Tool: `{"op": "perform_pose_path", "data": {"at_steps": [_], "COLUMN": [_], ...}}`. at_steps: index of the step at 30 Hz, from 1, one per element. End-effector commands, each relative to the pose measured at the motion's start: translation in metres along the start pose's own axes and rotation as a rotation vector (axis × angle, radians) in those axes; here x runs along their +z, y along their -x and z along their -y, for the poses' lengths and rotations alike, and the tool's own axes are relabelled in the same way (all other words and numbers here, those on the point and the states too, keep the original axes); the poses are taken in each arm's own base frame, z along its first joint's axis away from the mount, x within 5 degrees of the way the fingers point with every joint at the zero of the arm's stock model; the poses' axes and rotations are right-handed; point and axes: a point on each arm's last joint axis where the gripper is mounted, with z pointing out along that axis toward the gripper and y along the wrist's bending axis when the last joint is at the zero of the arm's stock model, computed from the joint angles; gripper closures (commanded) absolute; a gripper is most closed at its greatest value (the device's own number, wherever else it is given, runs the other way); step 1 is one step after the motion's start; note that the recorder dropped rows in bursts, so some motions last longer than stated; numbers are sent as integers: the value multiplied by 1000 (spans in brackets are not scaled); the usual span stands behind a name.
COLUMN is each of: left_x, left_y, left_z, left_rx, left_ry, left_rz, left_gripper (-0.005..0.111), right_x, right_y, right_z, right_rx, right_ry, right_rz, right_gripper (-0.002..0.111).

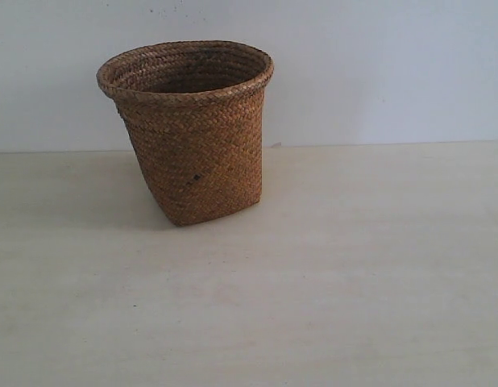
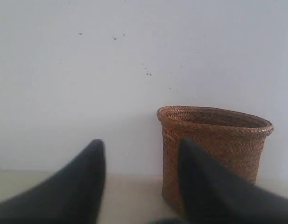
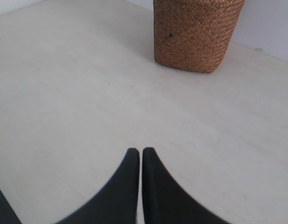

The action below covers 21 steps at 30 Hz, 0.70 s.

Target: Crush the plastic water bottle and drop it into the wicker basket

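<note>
The brown wicker basket (image 1: 188, 129) stands upright on the pale table, left of centre and close to the wall, with a small dark mark on its side. No plastic water bottle shows in any view. My left gripper (image 2: 141, 145) is open with nothing between its black fingers; the wicker basket (image 2: 214, 144) stands beyond it, partly behind one finger. My right gripper (image 3: 136, 150) is shut on nothing, hovering over bare table, with the wicker basket (image 3: 195, 32) well ahead of it. Neither gripper appears in the exterior view.
A pale wooden table (image 1: 313, 282) stretches in front of and to the right of the basket. A plain whitish wall (image 1: 378, 64) with a few small dark specks rises right behind the basket.
</note>
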Motion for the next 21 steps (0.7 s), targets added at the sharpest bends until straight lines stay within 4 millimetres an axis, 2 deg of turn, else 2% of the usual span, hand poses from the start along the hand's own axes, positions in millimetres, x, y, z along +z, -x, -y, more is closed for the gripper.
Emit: {"op": "perform_pose_path", "data": {"at_steps": [1,18,21], "left_x": [0,-1,-1], "left_y": [-4,-8,-21], "left_z": [-3,-7,-10], "left_rx": [17,43,-4], "left_ry": [32,71,107], "left_rz": [-34,-77,-147], "left_gripper": [102,103,103], "right_x": [-1,-1,-1], "right_y": [0,-2,-1], "right_z": [0,0,0], "right_rx": [4,5,5], "right_ry": [2,4,4], "right_rz": [12,-4,-1], "right_gripper": [108,108,108]}}
